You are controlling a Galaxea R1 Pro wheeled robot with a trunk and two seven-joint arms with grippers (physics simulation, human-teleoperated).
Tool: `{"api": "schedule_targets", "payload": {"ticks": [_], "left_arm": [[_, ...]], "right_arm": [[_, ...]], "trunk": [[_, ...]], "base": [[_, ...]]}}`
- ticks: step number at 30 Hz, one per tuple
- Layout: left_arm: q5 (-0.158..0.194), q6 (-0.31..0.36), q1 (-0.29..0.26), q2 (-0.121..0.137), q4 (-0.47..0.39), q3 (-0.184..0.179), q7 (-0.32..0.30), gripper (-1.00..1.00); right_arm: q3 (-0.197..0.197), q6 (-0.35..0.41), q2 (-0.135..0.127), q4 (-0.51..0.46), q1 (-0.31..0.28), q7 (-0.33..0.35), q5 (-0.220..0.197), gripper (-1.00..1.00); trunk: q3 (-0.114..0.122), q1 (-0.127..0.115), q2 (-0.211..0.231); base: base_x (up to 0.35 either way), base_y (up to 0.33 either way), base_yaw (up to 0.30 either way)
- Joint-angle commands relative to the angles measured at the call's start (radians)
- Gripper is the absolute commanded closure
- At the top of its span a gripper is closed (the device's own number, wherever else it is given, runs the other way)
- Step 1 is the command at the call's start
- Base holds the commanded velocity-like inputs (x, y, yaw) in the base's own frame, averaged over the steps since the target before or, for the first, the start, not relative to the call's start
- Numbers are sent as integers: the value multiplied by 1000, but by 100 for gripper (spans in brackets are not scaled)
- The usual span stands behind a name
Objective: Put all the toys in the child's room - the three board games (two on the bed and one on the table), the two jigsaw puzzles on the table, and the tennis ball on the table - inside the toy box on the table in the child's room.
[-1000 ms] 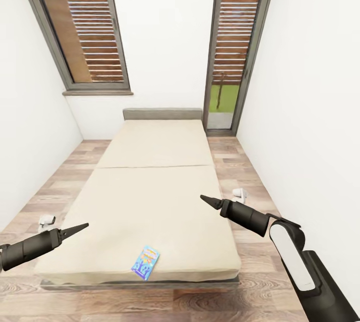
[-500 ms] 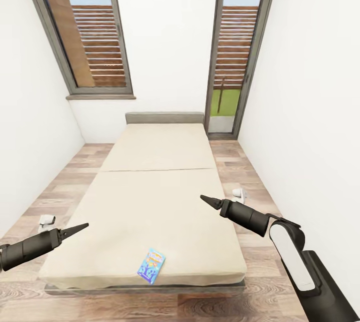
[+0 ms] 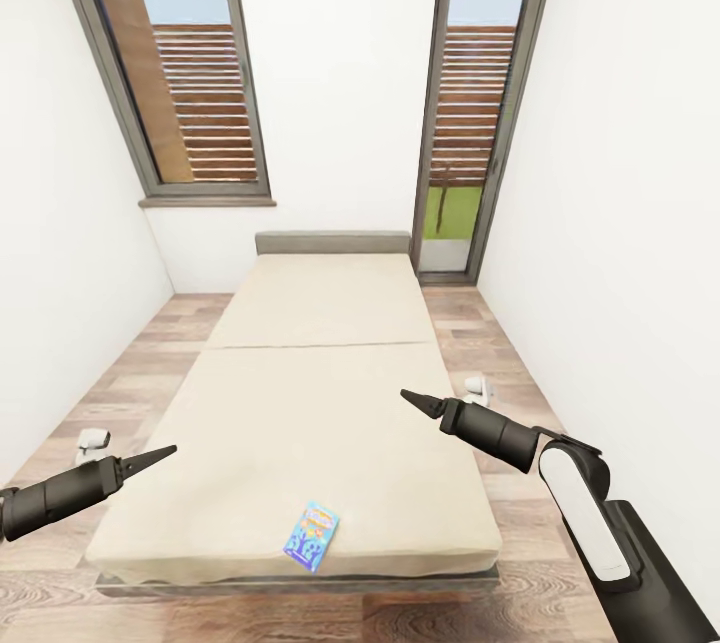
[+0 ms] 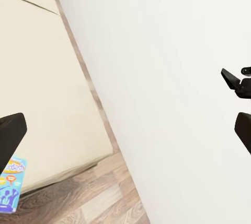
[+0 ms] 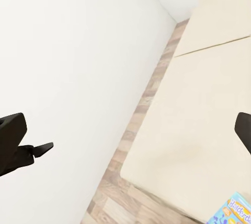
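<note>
- Head view: a small blue board game box with colourful cartoons (image 3: 313, 536) is seen lying flat near the foot edge of the low beige-mattressed bed (image 3: 320, 393). The left claw (image 3: 160, 453) and right claw (image 3: 412, 397) are held above the bed, each drawn to a narrow point, gripping nothing.
- Left wrist view: the blue box (image 4: 10, 185) is seen on the mattress near its foot edge; the fingers are spread wide.
- Right wrist view: the box (image 5: 232, 211) lies near the mattress edge.

Board game (image 3: 313, 536) print — partly legible
</note>
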Motion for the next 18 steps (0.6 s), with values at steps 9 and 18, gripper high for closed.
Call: {"api": "schedule_targets", "payload": {"ticks": [9, 18], "left_arm": [[2, 10, -1, 0, 1, 0, -1, -100], [2, 10, -1, 0, 0, 0, -3, -100]], "right_arm": [[-6, 3, -1, 0, -1, 2, -2, -100], [-13, 4, -3, 3, -1, 3, -2, -100]], "trunk": [[13, 1, -2], [28, 1, -2]], "base": [[0, 1, 0], [0, 0, 0]]}}
